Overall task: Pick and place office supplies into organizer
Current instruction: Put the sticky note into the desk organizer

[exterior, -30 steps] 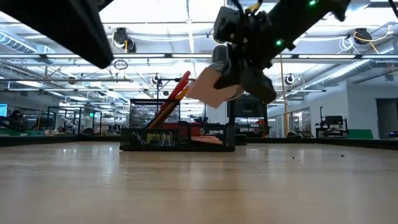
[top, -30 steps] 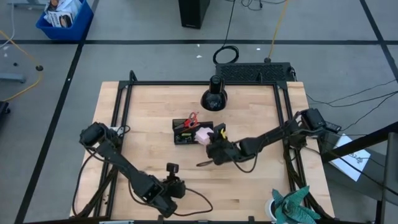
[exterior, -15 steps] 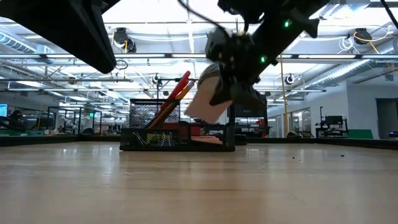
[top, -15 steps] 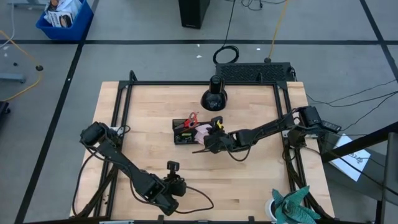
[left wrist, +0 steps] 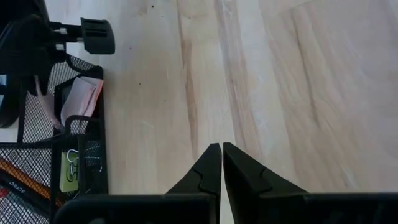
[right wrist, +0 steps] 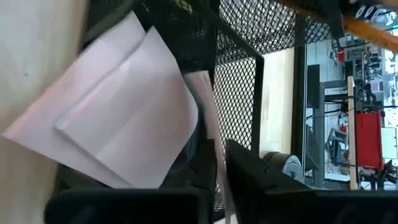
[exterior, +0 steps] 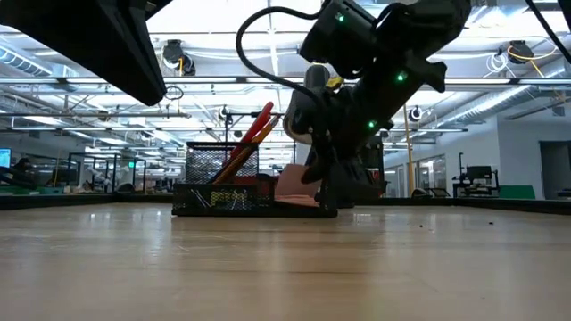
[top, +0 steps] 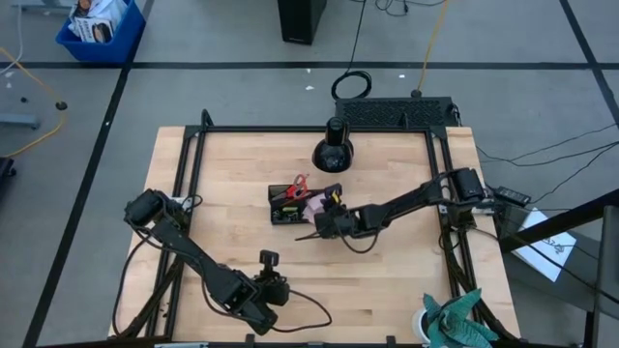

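Two dark arms share the pale wooden table (top: 242, 242), and only the right gripper (top: 324, 220) works at the small black wire-mesh organizer (top: 295, 205). It is low against the organizer's right end, its fingers just opening around a pale pink sticky-note pad (right wrist: 124, 118) whose sheets lie partly over the mesh rim. Red-handled scissors (exterior: 254, 129) and orange pencils (exterior: 243, 147) stand tilted in the organizer's taller compartment. The left gripper (left wrist: 221, 163) hovers well in front of the organizer, fingers pressed together, holding nothing.
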`<state>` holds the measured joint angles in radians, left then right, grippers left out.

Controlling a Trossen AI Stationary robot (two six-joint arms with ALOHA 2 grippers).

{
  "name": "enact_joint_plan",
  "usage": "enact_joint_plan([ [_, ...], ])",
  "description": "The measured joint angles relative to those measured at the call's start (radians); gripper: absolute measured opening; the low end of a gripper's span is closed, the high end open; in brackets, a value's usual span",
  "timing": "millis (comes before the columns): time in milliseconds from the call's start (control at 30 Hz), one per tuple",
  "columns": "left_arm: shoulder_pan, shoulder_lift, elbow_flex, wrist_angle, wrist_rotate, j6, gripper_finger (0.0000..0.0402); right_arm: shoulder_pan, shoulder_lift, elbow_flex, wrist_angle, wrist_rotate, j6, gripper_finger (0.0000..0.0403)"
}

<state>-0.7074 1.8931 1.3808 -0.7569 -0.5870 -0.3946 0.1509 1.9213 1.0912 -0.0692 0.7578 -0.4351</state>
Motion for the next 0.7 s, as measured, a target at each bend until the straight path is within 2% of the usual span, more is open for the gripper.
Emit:
enact_joint_plan([
  [100, 0.0, 0.0, 0.0, 0.0, 0.0, 0.0, 0.0024, 0.002, -0.009, 0.0, 0.001, -0.006, 0.002, 0.0046],
  [233, 0.0, 0.0, 0.0, 0.002, 0.0, -0.003, 0.0024, 0.002, -0.03, -0.001, 0.002, -0.079, 0.003, 0.0082],
  [467, 0.0, 0.0, 0.0, 0.002, 0.001, -0.012, 0.0024, 0.022, -0.072, -0.004, 0.013, -0.085, 0.007, 0.0147],
  [700, 0.0, 0.0, 0.0, 0.002, 0.001, -0.02, 0.0024, 0.067, -0.124, -0.004, 0.043, -0.08, 0.017, 0.017],
])
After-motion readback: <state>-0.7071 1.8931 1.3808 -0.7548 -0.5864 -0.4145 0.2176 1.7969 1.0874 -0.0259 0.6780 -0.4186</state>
